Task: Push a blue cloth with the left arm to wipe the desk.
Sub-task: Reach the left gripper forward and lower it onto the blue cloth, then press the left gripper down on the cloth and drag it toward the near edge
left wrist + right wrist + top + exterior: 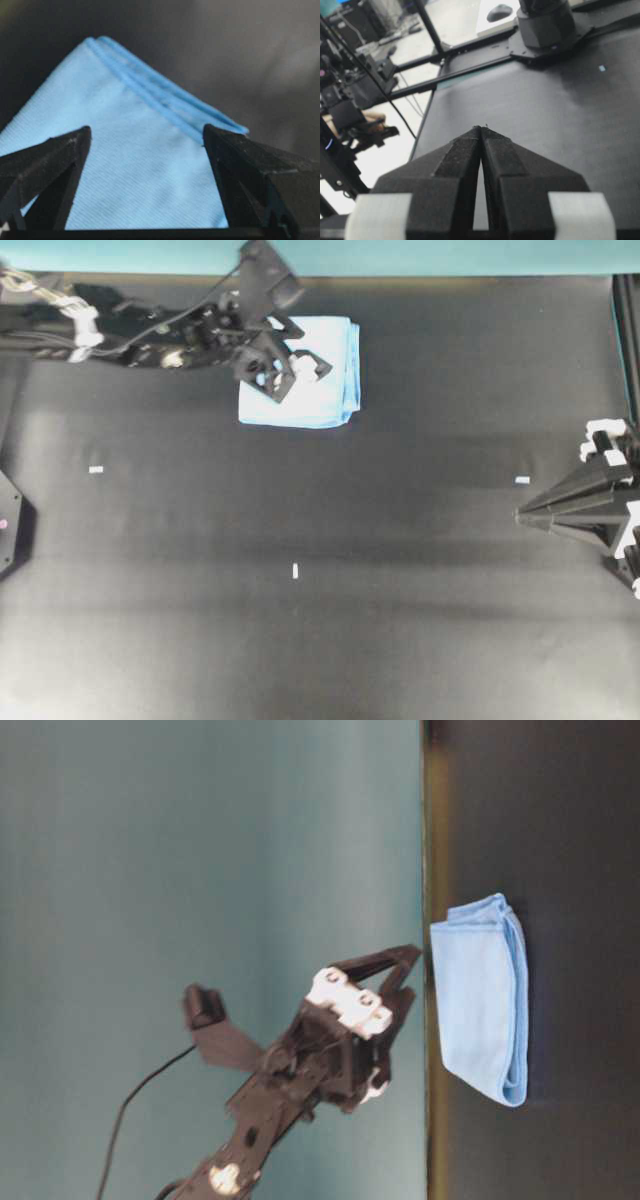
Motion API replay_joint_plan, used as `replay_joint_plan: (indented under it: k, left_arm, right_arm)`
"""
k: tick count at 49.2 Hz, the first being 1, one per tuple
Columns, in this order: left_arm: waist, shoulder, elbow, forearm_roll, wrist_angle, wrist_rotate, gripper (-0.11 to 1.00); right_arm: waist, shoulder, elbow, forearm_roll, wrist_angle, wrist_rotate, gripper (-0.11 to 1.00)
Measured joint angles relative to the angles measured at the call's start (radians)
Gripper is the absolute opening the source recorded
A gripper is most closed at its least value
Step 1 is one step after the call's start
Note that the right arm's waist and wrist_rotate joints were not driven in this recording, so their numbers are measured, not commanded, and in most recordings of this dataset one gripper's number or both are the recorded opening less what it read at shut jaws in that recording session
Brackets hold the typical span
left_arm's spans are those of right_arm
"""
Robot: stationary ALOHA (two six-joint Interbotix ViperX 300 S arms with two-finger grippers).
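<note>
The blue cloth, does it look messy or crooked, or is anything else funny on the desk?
Nothing stands out. The blue cloth lies neatly folded and flat on the desk, near its far edge. The left gripper hangs open over it.

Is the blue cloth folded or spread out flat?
Folded. The blue cloth lies on the desk as a thick square, and stacked hemmed edges show along one side in the left wrist view.

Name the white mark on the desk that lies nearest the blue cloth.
The upright white mark at the desk's centre, straight below the blue cloth in the overhead view. The other two marks lie farther off.
</note>
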Motion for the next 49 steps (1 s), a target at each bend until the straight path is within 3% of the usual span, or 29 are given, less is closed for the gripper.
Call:
replay_joint_plan:
  k: [17, 49]
  left_arm:
    - [0.034, 0.101, -0.031, 0.000, 0.044, 0.003, 0.87]
    - [0.009, 0.091, 0.017, 0.002, 0.091, 0.049, 0.87]
  right_arm:
    - [-0.002, -0.002, 0.006, 0.002, 0.000, 0.000, 0.01]
    - [0.000, -0.017, 0.011, 0.000, 0.000, 0.000, 0.01]
